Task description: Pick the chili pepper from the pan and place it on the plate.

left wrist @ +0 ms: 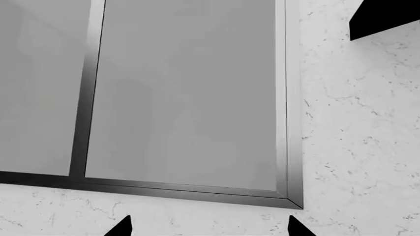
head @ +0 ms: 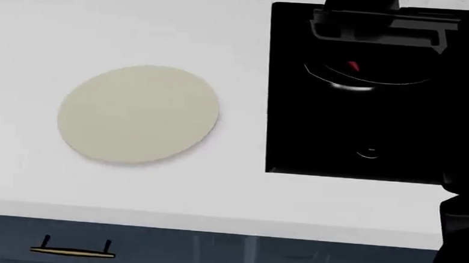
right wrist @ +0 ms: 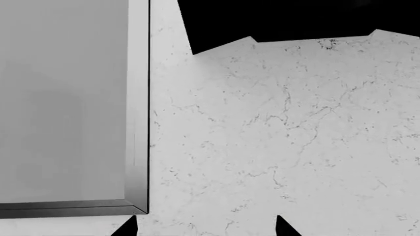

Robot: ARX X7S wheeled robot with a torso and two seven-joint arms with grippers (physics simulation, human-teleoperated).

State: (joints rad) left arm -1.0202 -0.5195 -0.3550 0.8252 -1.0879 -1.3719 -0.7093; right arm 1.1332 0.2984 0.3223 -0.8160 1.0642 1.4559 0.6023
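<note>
small red chili pepper (head: 353,66), partly hidden, in black pan (head: 366,81)

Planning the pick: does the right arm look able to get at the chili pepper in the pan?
Probably yes. The chili pepper lies partly hidden in the pan, and the right gripper looks open; a dark robot part overhangs the pan's far edge.

White countertop (head: 215,185) carried two things — the beige plate (head: 139,114) at about 9 o'clock, flat and bare, and the black stovetop (head: 356,114) at 3 o'clock — well apart, a counter strip between them.
</note>
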